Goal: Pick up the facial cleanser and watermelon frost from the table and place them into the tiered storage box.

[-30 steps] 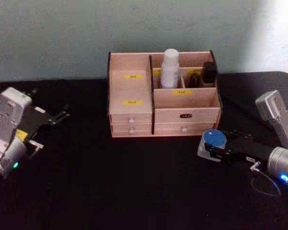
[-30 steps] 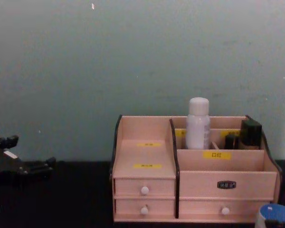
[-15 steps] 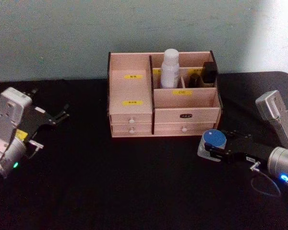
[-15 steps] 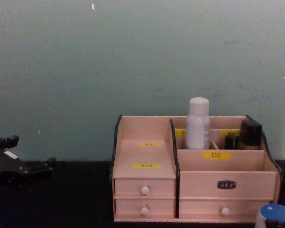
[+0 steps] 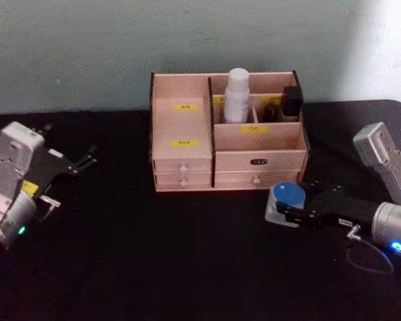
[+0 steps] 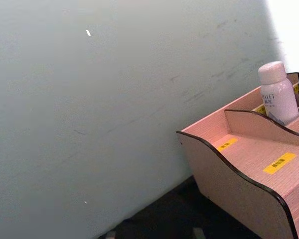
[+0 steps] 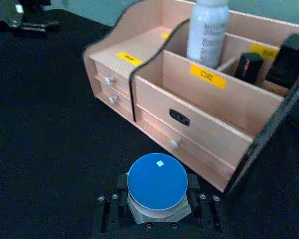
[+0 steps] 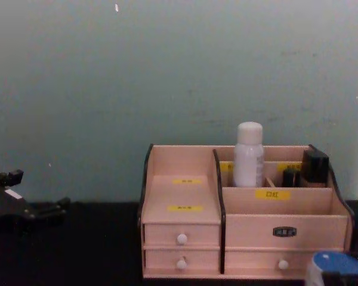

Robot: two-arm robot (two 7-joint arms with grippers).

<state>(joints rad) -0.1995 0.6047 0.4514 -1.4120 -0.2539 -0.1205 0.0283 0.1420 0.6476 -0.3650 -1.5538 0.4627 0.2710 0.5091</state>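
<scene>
The watermelon frost (image 5: 288,194), a squat whitish jar with a blue lid, sits between the fingers of my right gripper (image 5: 283,208), which is shut on it just in front of the tiered storage box (image 5: 184,127), at its right end. In the right wrist view the watermelon frost (image 7: 157,181) has a black finger (image 7: 107,208) on each side. The facial cleanser (image 5: 236,95), a tall white bottle, stands upright in a rear compartment of the box. My left gripper (image 5: 82,162) is parked open at the far left.
Small black bottles (image 5: 291,100) stand in the rear right compartments beside the facial cleanser. The box has two rows of white-knobbed drawers (image 5: 183,174) along its front. A black cloth (image 5: 187,254) covers the table, and a pale wall rises close behind the box.
My right gripper has carried the watermelon frost leftward along the front of the box. The left arm has stayed where it was.
</scene>
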